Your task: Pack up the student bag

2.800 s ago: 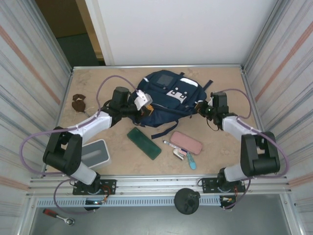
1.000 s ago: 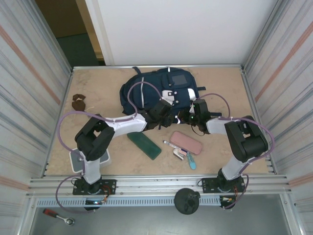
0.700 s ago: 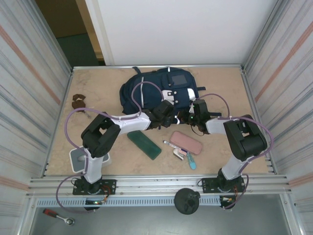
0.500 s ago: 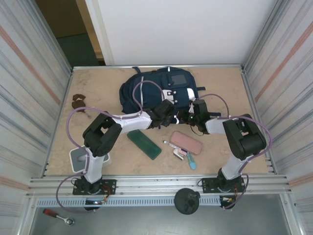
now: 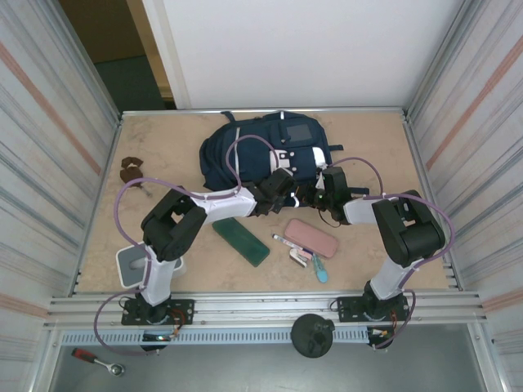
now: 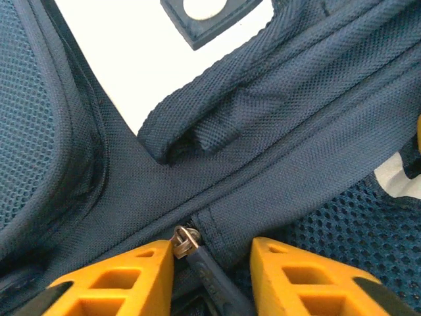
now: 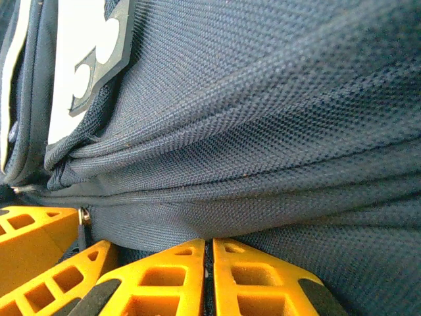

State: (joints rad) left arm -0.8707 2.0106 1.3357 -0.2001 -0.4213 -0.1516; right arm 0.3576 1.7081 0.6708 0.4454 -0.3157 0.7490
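2 claws meet at the student bag [image 5: 245,147]: left gripper [image 6: 210,253] spread, the zipper pull [image 6: 186,240] between its fingers; right gripper [image 7: 209,249] pressed together against the fabric. Close squarely on the pull before tugging.

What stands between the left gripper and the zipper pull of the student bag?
Nothing visible stands in the way. The left gripper is right at the student bag, with its jaws apart on either side of the zipper pull.
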